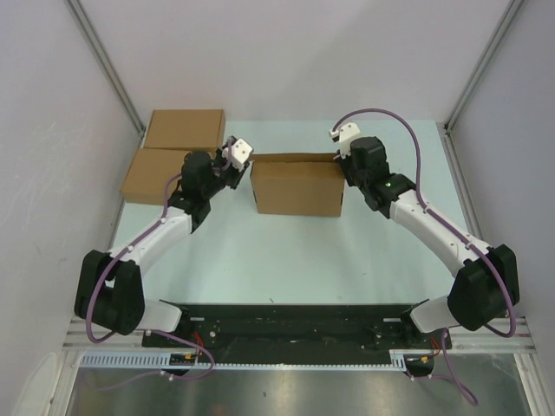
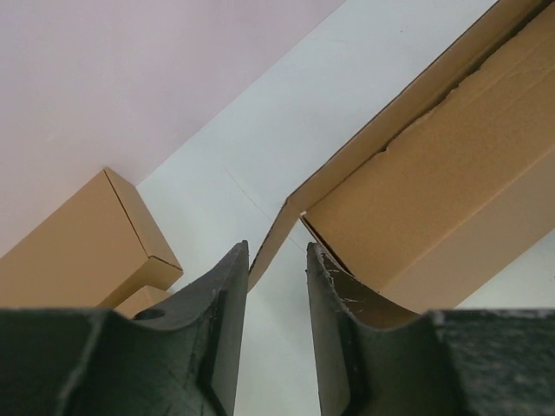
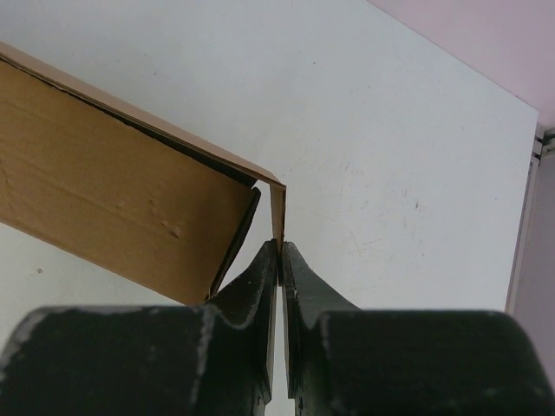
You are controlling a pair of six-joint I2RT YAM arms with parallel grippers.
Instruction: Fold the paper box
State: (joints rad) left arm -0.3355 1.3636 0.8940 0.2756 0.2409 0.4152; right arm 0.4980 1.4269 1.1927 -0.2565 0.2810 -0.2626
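- One paper box: on table, between both pairs of jaws.
- Jaws of left gripper: spread; box's side flap edge in the gap, ungripped.
- Jaws of right gripper: pressed together, pinching box's thin corner flap.

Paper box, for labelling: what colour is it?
Plain brown; the paper box shows best in the top external view.

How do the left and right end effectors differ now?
The left end effector stands open; the right end effector is shut. The right one pinches an end flap of the paper box; the left one grips nothing, with a flap corner only near its gap. Both have black fingers, and each sits at one end of the box.
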